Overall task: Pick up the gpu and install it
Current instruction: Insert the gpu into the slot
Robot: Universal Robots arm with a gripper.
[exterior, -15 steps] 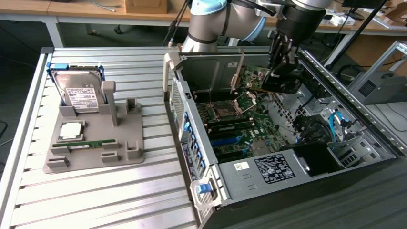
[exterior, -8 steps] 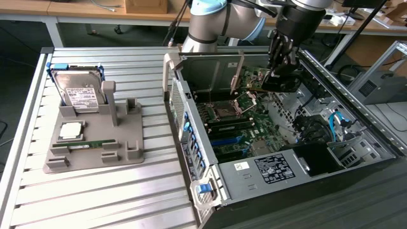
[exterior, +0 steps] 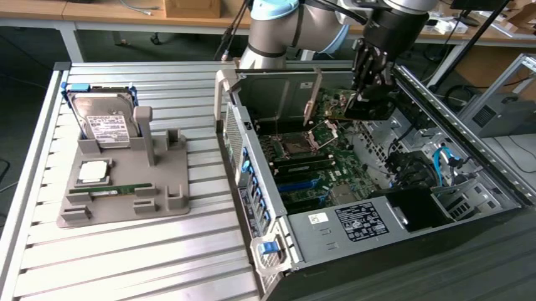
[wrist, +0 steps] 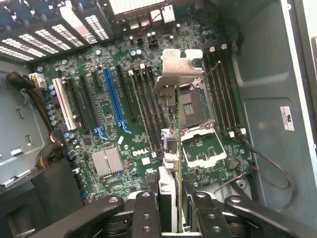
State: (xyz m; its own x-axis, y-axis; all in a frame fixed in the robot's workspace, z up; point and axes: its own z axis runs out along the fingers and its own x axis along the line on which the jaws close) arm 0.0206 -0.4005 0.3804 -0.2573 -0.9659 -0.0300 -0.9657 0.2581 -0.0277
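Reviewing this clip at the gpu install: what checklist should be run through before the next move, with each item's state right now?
1. Grip: the gripper has its fingers clamped on the gpu, held edge-on: ok.
2. Position: the gpu hangs inside the open computer case, over the motherboard: ok.
3. Seated in a slot: not ok, the card is above the board.
4. Lined up with its slot: cannot tell.
5. Other parts out of the way: the hard drive and memory stick sit on the grey holder outside the case: ok.
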